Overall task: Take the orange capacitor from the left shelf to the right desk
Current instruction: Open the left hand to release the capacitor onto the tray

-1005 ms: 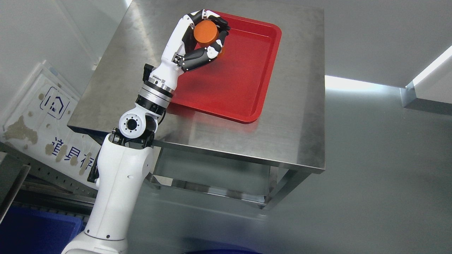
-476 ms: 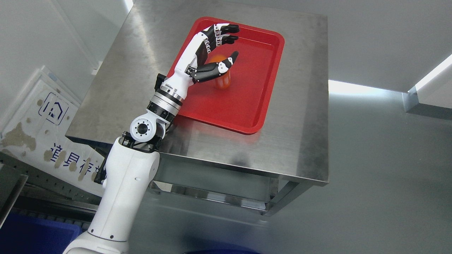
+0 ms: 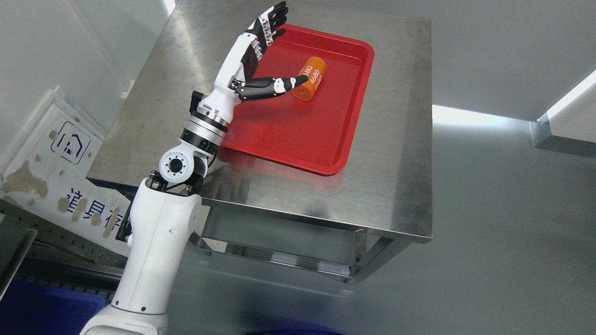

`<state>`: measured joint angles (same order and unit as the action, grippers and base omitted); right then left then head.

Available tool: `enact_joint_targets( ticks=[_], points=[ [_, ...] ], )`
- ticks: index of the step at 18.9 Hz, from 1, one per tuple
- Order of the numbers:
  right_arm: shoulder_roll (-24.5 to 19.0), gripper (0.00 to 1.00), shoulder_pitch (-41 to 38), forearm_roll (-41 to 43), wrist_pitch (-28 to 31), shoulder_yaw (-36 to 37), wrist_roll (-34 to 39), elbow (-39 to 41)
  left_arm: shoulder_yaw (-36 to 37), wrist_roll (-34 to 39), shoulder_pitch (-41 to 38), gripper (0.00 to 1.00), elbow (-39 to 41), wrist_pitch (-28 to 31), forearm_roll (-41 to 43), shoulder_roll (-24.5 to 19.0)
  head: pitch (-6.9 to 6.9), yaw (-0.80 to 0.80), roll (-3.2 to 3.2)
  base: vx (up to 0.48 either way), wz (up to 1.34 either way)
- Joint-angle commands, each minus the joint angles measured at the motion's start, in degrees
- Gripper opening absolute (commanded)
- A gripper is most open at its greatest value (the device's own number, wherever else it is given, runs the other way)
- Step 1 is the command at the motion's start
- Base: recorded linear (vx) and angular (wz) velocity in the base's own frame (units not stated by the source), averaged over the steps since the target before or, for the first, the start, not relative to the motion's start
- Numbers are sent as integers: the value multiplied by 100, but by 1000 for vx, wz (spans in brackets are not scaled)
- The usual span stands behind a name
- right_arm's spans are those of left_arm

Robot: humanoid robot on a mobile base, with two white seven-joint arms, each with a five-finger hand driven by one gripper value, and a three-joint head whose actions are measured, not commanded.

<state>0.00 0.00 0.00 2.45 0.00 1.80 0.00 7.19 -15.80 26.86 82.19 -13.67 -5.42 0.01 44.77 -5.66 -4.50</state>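
Note:
The orange capacitor [image 3: 310,78], a cylinder with white print, lies on its side in the far part of the red tray [image 3: 298,135]. The tray rests on the steel desk [image 3: 386,153]. My left hand [image 3: 279,49] hovers over the tray's far left corner, just left of the capacitor, open with its fingers spread straight. Its thumb tip reaches close to the capacitor's left end; I cannot tell if it touches. The right arm is out of view.
A white signboard [image 3: 51,158] with blue characters leans at the left beside the desk. A blue bin [image 3: 42,307] sits at the bottom left. Grey floor spreads to the right of the desk.
The left hand held the capacitor above the tray a second ago, then opened. The capacitor now lies on its side in the tray, and the hand has spread and drawn back to the left.

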Motion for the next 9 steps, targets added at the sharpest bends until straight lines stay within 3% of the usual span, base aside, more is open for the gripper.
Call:
enact_joint_targets(
  ticks=[1, 5, 6, 9],
  points=[
    [100, 100, 9, -18, 1, 62, 5, 193, -2369, 85, -31, 100, 271, 180, -3, -101, 0, 0, 0, 0, 0],
    [100, 100, 9, -18, 1, 62, 5, 193, -2899, 1277, -356, 100, 535, 734, -3, -101, 0, 0, 0, 0, 0],
    [100, 100, 9, -18, 1, 62, 5, 193, -2830, 1612, -539, 100, 570, 648, -3, -101, 0, 0, 0, 0, 0],
    [100, 100, 9, -18, 1, 62, 5, 193, -2137, 1581, -1294, 100, 763, 612, -3, -101, 0, 0, 0, 0, 0]
  ],
)
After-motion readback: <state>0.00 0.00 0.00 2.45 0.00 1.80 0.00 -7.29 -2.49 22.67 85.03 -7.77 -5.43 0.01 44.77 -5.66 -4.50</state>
